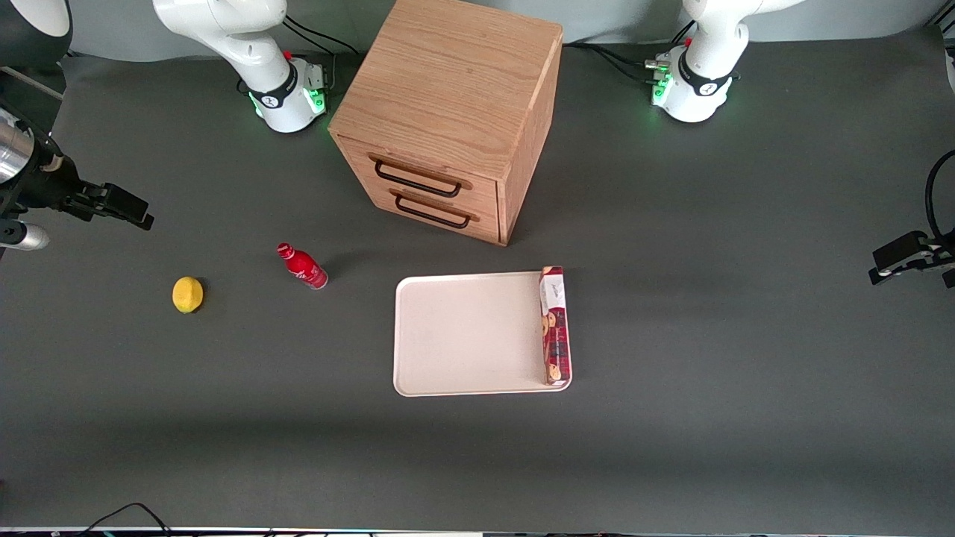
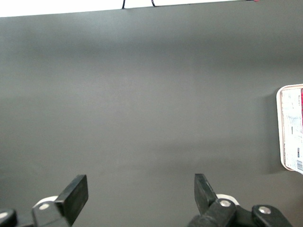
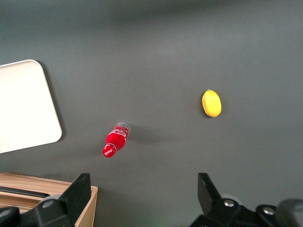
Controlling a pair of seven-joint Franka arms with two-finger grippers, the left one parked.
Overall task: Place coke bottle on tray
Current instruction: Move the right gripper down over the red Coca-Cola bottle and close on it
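The coke bottle (image 1: 302,267), small and all red with a red cap, stands on the dark table between the lemon and the tray; it also shows in the right wrist view (image 3: 115,141). The cream-white tray (image 1: 462,335) lies flat in front of the drawer cabinet, and its rounded corner shows in the right wrist view (image 3: 23,104). My right gripper (image 1: 130,209) is open and empty. It hangs above the table at the working arm's end, well apart from the bottle. In the right wrist view the gripper (image 3: 143,189) has its fingers spread wide with bare table between them.
A yellow lemon (image 1: 187,294) lies beside the bottle toward the working arm's end, also in the right wrist view (image 3: 211,103). A red-and-white cookie box (image 1: 554,326) lies along the tray's edge toward the parked arm. A wooden two-drawer cabinet (image 1: 448,112) stands farther from the camera than the tray.
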